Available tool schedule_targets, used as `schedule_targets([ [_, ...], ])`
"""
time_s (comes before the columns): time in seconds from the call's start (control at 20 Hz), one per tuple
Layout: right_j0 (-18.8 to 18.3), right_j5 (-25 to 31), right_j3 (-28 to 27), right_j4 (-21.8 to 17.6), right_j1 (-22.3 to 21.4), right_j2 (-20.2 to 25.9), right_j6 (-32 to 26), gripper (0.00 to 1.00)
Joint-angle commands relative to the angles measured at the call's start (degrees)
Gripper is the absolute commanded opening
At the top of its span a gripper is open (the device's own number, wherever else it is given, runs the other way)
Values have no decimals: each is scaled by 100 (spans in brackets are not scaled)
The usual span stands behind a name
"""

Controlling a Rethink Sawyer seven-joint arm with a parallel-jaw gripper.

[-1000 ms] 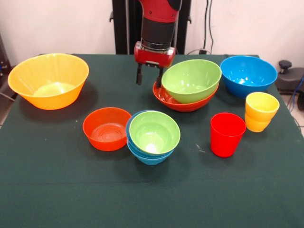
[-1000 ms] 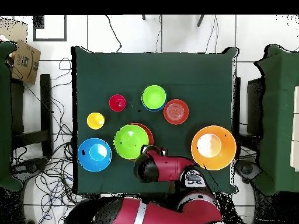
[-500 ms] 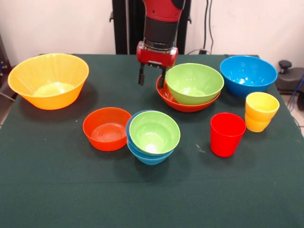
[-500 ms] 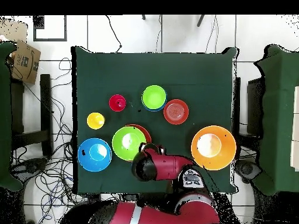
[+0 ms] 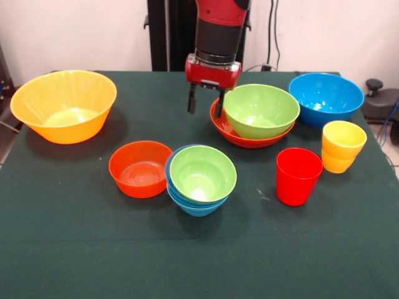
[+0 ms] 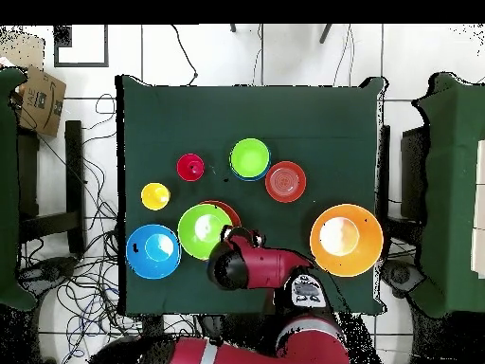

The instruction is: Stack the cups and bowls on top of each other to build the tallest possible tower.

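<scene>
My gripper (image 5: 206, 103) is open, and one of its fingers rests at the left rim of a wide red-orange bowl (image 5: 240, 136). A large green bowl (image 5: 260, 110) sits level inside that bowl. Further forward, a small green bowl (image 5: 202, 173) is nested in a blue one (image 5: 193, 208), beside a small red-orange bowl (image 5: 140, 168). A big orange-yellow bowl (image 5: 63, 104) stands at the far left and a large blue bowl (image 5: 325, 96) at the far right. The red cup (image 5: 298, 175) and yellow cup (image 5: 343, 146) stand upright on the right. From overhead, the arm hides the gripper beside the large green bowl (image 6: 204, 230).
Everything stands on a dark green table (image 5: 75, 249). Overhead, cables and a cardboard box (image 6: 38, 100) lie beyond the table's left edge, and other green tables flank it on both sides.
The gripper has shifted right in the front view. The large green bowl and the red-orange bowl under it slid right with it. The green bowl went from tilted to level.
</scene>
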Motion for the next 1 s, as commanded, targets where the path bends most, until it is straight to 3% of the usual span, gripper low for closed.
schedule_targets([
  [0.05,145,256,-84,308,209,678,868,100],
  [0.35,115,22,-173,202,513,669,811,100],
  [0.55,-174,-66,-120,-44,614,1000,658,100],
  [0.7,-611,-179,15,-333,645,1557,525,100],
  [1.0,-854,-222,107,-506,640,1801,516,100],
])
